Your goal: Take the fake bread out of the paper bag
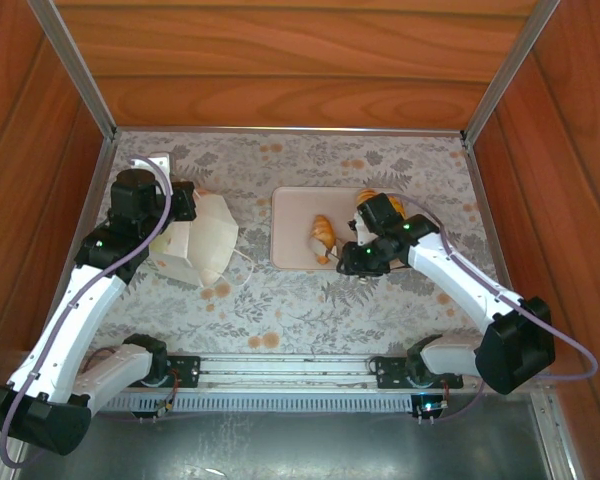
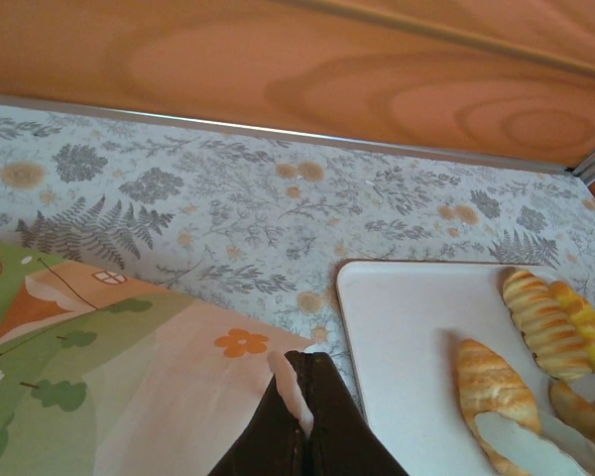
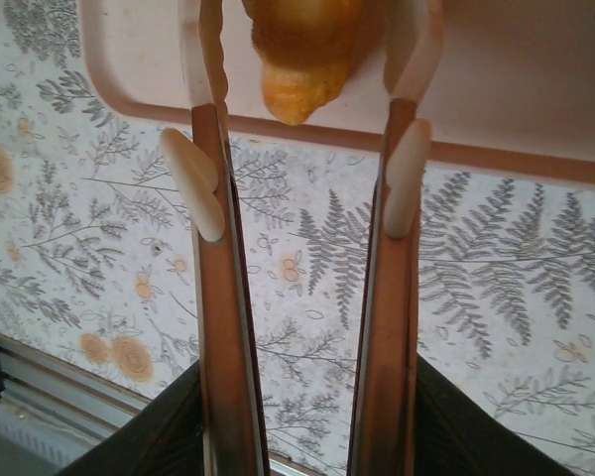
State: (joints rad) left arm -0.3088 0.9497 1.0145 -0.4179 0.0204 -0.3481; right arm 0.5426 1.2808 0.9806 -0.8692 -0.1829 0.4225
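Observation:
The paper bag, cream with green print, lies on its side at the left. My left gripper is shut on a pale edge of the paper bag. On the pinkish tray lie pieces of fake bread: a croissant, a ridged roll, a yellow piece. My right gripper hovers at the tray's near edge, open. A golden croissant lies between its fingertips with a gap on each side.
Wooden walls enclose the floral-patterned table on three sides. Another golden bread piece sits at the tray's far right, behind the right arm. The rail with the arm bases runs along the near edge.

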